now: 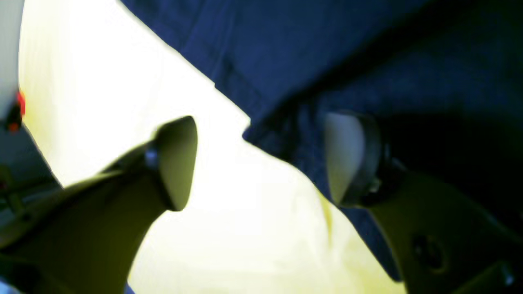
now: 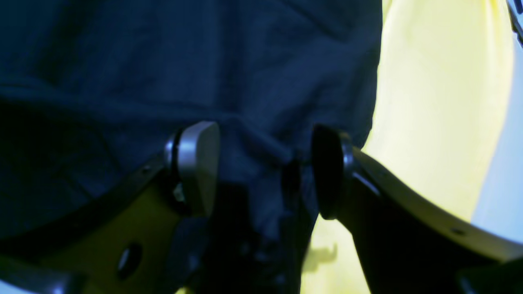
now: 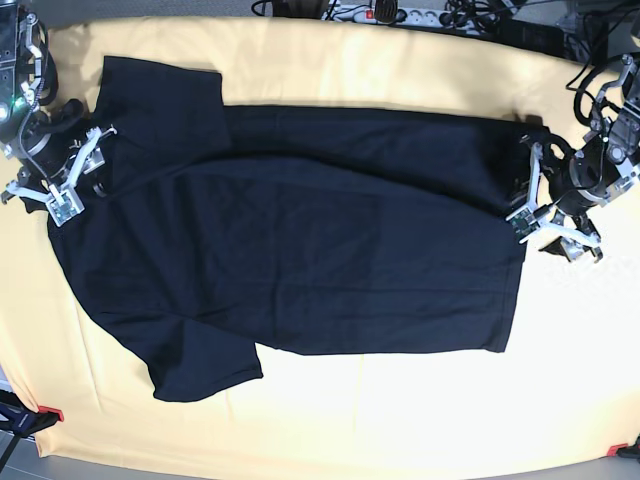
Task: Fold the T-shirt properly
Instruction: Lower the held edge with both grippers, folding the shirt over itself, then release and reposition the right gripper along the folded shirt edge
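T-shirt (image 3: 300,250) flat | left pincer (image 3: 535,205) agape at collar end | right pincer (image 3: 75,175) agape at hem

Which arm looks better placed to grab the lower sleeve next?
The left arm, probably. Its open end effector hovers over the sleeve end of the plain black cotton T-shirt, the side where the lower sleeve lies. The right end effector, also open, sits at the opposite hem end.

Pale yellow table cover (image 3: 420,420), power strip (image 3: 385,14) with cables along the far edge.
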### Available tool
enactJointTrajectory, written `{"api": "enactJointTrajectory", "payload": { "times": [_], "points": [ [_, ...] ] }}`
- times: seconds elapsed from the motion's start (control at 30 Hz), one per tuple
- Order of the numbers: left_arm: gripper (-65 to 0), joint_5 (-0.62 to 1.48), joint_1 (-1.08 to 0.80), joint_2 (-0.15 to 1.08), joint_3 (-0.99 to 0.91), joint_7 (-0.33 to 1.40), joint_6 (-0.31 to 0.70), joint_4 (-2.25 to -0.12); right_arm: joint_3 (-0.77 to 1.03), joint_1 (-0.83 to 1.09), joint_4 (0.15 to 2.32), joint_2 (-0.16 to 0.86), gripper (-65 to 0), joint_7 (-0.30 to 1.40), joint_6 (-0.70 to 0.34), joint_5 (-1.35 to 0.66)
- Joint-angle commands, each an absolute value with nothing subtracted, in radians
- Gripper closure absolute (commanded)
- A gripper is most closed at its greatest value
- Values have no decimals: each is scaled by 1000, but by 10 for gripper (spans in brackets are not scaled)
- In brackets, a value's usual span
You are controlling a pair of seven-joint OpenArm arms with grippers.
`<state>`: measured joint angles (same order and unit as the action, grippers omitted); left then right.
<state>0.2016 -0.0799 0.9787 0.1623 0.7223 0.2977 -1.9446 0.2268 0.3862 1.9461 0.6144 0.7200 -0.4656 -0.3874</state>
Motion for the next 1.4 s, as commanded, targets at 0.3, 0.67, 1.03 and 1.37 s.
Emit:
{"api": "enactJointTrajectory", "payload": {
  "times": [0.3, 0.67, 1.03, 1.37],
  "points": [
    [-494, 197, -69, 1001, 149, 742, 329, -1955, 237, 450, 2138, 635, -373, 905, -690, -736],
    [-494, 194, -69, 1001, 149, 741, 328, -1955, 236, 705, 2167, 616, -373, 902, -698, -804],
    [-494, 194, -69, 1000, 149, 737, 328, -1955, 234, 728, 2122, 559, -373, 804, -698, -676],
    [-494, 195, -69, 1000, 149, 733, 328, -1955, 234, 728, 2032, 559, -373, 787, -698, -676]
  ]
}}
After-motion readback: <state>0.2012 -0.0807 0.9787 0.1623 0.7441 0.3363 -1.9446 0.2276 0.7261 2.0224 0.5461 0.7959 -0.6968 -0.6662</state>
